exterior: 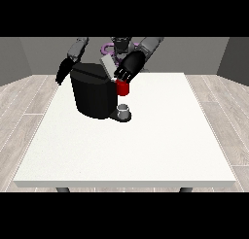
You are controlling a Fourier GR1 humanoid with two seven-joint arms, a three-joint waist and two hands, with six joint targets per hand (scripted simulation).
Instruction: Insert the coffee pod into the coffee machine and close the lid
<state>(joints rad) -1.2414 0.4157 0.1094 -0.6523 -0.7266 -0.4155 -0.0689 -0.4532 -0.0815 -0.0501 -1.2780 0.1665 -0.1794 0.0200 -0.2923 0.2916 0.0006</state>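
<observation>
The black coffee machine (93,93) stands on the white table (146,145) towards its far left. Its grey lid (108,66) is tilted up at the top. A red pod holder (122,88) juts from the machine's front, and a small grey cup (124,110) sits on the base below it. The hand at the view's right (127,68) hovers right over the red holder, fingers curled down at its rim. The coffee pod itself does not show. The hand at the view's left (63,72) hangs beside the machine's left side, apart from it, fingers straight.
Wide bare tabletop lies in front of and to the right of the machine. A purple part of the robot's torso (107,50) shows behind the lid.
</observation>
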